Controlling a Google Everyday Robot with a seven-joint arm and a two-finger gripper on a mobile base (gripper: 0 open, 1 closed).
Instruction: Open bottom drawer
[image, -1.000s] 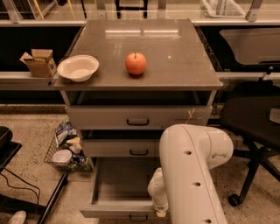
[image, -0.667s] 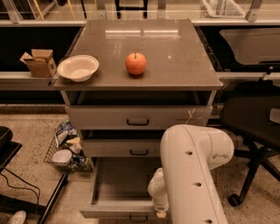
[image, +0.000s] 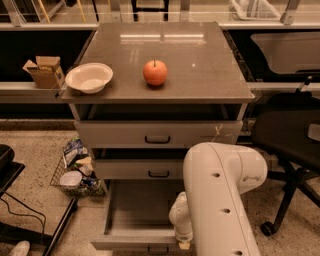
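Note:
The bottom drawer (image: 141, 209) of the grey cabinet stands pulled far out, showing its bare grey tray. Its flat front (image: 125, 244) lies at the lower edge of the view, with the small black handle (image: 157, 248) partly cut off. My white arm (image: 222, 200) fills the lower right. My gripper (image: 183, 242) hangs at the end of the arm, right at the drawer front just right of the handle, mostly hidden by the wrist. The middle drawer (image: 159, 169) and the top drawer (image: 157, 134) are pushed in.
On the cabinet top (image: 200, 65) stand a red apple (image: 155, 72) and a white bowl (image: 89, 77). A cardboard box (image: 45, 71) sits at the left. A wire basket of items (image: 75, 170) stands on the floor left of the drawers. A black office chair (image: 290, 145) is at the right.

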